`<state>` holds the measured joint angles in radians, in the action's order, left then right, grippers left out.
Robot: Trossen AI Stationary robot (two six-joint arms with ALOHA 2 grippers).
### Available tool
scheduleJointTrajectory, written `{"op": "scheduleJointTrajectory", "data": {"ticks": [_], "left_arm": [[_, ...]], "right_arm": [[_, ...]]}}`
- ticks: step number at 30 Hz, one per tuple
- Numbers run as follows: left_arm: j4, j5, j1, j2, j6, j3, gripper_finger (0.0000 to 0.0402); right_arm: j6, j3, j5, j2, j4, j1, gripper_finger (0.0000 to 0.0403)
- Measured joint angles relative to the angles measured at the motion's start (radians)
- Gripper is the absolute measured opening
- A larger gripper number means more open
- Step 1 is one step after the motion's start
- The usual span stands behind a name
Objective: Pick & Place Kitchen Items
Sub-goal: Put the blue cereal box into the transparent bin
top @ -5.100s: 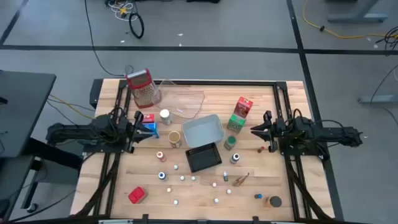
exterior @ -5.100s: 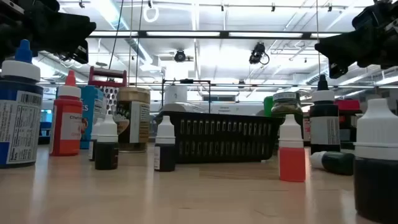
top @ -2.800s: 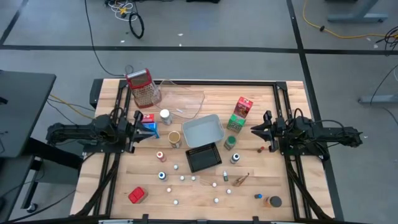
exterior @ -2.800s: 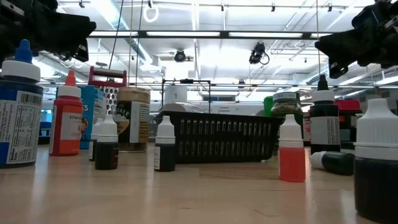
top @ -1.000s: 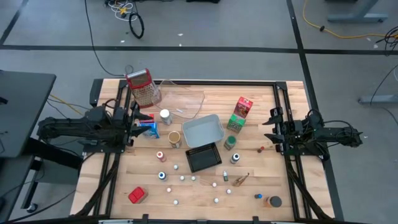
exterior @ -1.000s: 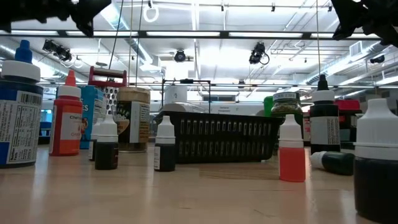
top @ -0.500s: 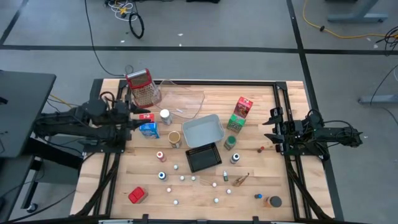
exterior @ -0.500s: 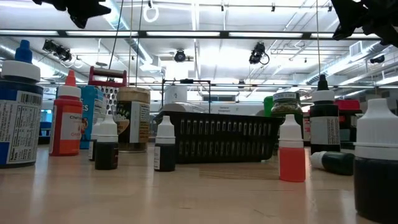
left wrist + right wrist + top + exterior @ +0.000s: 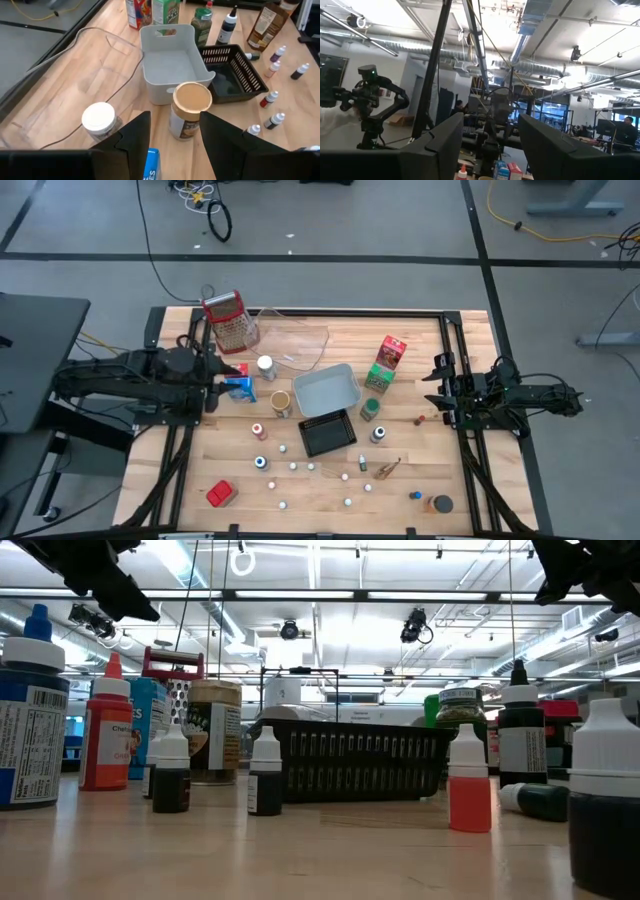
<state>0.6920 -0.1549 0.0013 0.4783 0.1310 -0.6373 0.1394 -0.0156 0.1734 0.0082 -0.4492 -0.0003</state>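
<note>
Left gripper [image 9: 170, 150] hangs spread and empty just above the blue carton [image 9: 151, 164], beside the grey tray [image 9: 172, 65]. Risk, I'd say: 1 finger clips the tan-lidded jar [image 9: 189, 110] and topples it. Right gripper [image 9: 432, 388] waits parted, well apart.

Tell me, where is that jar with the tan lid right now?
In the high view the jar with the tan lid stands left of centre on the table, beside the grey tray. The left gripper hovers open just short of it.
</note>
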Motion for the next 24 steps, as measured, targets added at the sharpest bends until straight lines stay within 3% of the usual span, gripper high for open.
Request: {"op": "scheduleJointTrajectory", "data": {"ticks": [8, 16, 20, 24], "left_arm": [[-0.008, -0.032, 0.0, 0.026, 0.018, 0.0, 0.0182], [-0.015, -0.026, 0.0, 0.196, 0.004, -0.005, 0.021], [-0.004, -0.041, -0.001, 0.26, -0.038, -0.052, 0.021], [0.066, -0.12, -0.001, 0.302, -0.01, -0.136, 0.0211]], "right_arm": [[0.0, 0.0, 0.0, 0.0, 0.001, 0.0, 0.0201], [0.0, 0.0, 0.0, 0.0, 0.002, 0.0, 0.0201], [0.0, 0.0, 0.0, 0.0, 0.002, 0.0, 0.0201], [0.0, 0.0, 0.0, 0.0, 0.002, 0.0, 0.0201]]}}
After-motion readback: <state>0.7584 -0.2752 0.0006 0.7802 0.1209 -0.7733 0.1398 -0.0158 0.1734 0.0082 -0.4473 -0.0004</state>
